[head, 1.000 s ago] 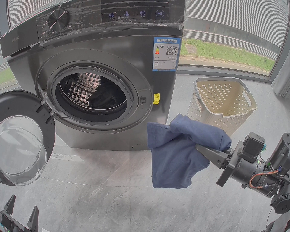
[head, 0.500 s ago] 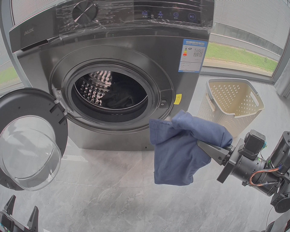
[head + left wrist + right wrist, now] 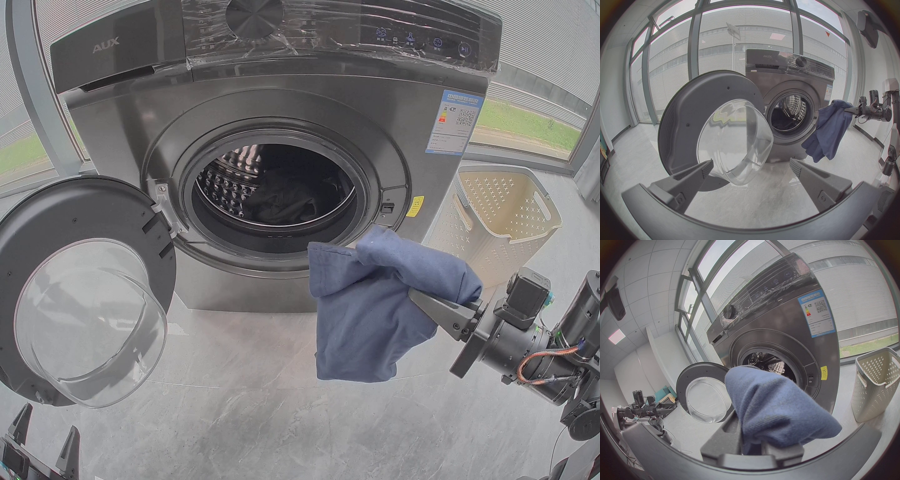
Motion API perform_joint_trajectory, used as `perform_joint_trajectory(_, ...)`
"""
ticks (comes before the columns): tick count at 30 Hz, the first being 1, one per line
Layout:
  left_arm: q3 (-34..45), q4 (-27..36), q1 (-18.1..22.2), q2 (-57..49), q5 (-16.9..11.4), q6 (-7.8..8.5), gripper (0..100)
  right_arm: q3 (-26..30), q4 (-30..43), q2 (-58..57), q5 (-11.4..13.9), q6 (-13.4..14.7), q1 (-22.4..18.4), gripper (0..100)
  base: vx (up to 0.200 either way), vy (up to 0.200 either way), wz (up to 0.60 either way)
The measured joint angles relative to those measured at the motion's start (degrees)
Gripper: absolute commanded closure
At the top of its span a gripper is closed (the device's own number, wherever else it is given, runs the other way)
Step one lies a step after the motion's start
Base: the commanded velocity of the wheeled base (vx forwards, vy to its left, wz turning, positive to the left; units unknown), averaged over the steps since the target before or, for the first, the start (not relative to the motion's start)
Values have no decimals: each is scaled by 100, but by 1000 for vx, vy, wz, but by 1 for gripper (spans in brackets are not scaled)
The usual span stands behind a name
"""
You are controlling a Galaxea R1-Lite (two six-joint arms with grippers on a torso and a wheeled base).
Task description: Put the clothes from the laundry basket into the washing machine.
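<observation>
Blue garment [image 3: 369,312] hangs in mid-air from the right gripper [image 3: 426,302], whose fingers are clamped on its upper fold. Its lower edge is clear of the grey floor [image 3: 250,400] and its top is in front of the lower right rim of the washing machine [image 3: 300,94]. The drum opening [image 3: 275,187] is unobstructed, with a dark item [image 3: 284,200] lying inside; the door [image 3: 81,212] is swung wide to the left, well apart from the garment, and the cream laundry basket [image 3: 509,169] stands just beside the machine's right side. Low at the left, the left gripper [image 3: 750,162] has its jaws spread wide and holds nothing, with the open door between it and the machine.
</observation>
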Motion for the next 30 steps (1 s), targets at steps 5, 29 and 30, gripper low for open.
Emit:
perform_joint_trajectory(5,0,-5,0,2,0,0,0,7,-2,15,0,24,0,100,0,0,0)
perform_joint_trajectory(29,0,-7,10,2,33,122,0,-712,-13,425,5,329,256,100,0,-50,0)
perform_joint_trajectory(30,0,-5,10,2,34,126,0,-792,-11,485,2,343,276,100,0,0,0)
